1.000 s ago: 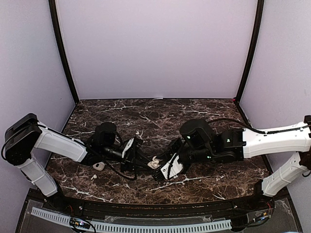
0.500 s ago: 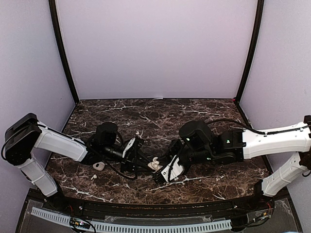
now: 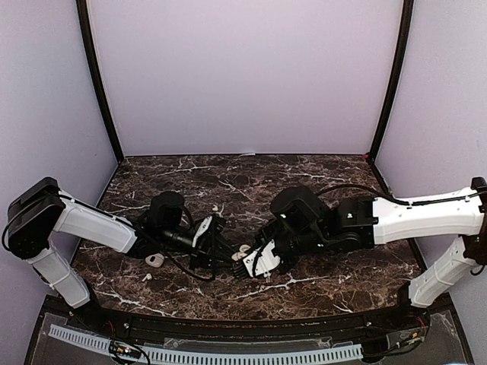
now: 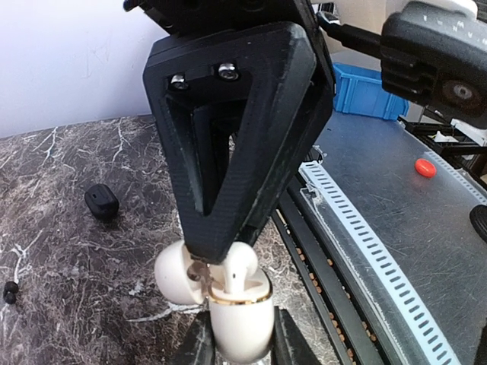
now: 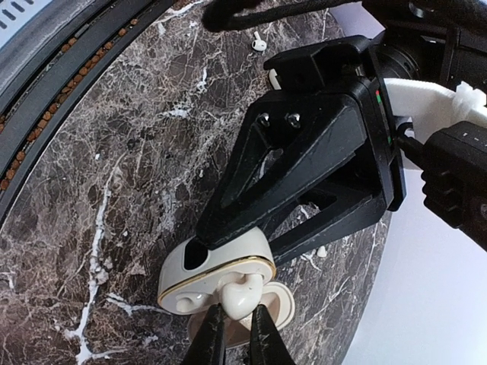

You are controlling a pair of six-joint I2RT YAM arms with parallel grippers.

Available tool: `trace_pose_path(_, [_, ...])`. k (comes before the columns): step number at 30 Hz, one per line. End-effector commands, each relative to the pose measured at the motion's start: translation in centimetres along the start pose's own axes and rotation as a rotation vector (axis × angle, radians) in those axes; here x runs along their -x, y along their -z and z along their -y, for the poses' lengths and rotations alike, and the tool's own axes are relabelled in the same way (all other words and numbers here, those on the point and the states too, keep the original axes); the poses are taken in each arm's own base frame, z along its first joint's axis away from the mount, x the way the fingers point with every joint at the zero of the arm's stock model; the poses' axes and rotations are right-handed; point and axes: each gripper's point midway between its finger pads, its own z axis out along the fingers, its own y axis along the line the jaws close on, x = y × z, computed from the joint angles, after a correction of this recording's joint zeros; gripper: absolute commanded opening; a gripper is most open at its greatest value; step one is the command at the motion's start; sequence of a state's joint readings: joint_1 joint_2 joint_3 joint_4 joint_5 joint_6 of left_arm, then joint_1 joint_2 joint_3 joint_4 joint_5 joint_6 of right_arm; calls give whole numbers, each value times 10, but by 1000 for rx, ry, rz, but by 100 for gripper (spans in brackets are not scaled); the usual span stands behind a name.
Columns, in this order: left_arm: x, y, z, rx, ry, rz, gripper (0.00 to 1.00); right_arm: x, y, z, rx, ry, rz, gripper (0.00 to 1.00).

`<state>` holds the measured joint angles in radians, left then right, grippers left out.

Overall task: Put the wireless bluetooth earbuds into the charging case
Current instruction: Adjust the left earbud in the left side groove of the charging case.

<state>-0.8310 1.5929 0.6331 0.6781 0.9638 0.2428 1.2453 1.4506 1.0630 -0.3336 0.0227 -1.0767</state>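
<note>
- Item 1, white earbud (image 4: 237,266): held off the marble at the near centre of the table (image 3: 327,182). It stands at the open mouth of the charging case (image 4: 240,327).
- Long axis: roughly in line with the case's own and slightly tilted. The stem end points into the case and the rounded head points out toward the right gripper's tips. How deep the stem sits cannot be told.
- Item 2, charging case: white and pebble-shaped, with a gold rim at the mouth. The lid (image 4: 176,270) is swung back to 1 side. The mouth faces the right gripper.
- Left gripper (image 4: 240,346): jaws narrow, clamped on the case body from 2 sides. The case hangs clear of the table.
- Right gripper (image 5: 237,338): its 2 fingertips are close together, pinching the earbud's head between them. The tips lie just outside the gold rim.
- Top view: the 2 grippers meet tip to tip, with the case and earbud between them.
- Item 3, loose white earbud (image 3: 146,277): lying on the table beside the left arm.
- Item 4, second loose white earbud (image 3: 217,207): lying farther back, behind the left gripper.
- Item 5, white pebble-like case (image 3: 154,260): on the table, close against the left arm.
- Item 6, black case (image 4: 101,201): on the marble, well apart from the held case.
</note>
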Motion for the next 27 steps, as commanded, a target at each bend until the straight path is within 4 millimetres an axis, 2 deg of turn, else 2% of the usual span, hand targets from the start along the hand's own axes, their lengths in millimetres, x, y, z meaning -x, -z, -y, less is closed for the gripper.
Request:
trace_pose_path(1, [33,5,-3,39,-164,75,0,30,-5,6,27,-112,97,9])
trace_pose_path(3, [32,6,-2,45,-181,77,0,35,-3,13,35,-149,104,10])
trace_pose_path(9, [31,7,-6,79,-204,79,0,37,-1,16,46,-227,100,15])
trace_pose_path(13, [30,11,-12,132,-187,88,0,42,16,26,9,-243,137,22])
trace_pose_path(15, [28,19,-15,172,-164,100,0,44,26,33,-22,-261,170,24])
trace_pose_path(17, [30,33,-23,230,-121,122,0,44,37,46,-70,-312,219,27])
trace_pose_path(19, [30,51,-30,292,-83,146,0,40,42,58,-133,-397,258,34])
trace_pose_path(23, [28,92,-60,563,-7,139,0,15,44,84,-307,-613,238,49])
trace_pose_path(25, [23,121,-80,726,81,137,0,-1,44,99,-413,-781,228,50])
trace_pose_path(27, [21,151,-87,834,135,168,0,-18,39,106,-467,-919,218,47])
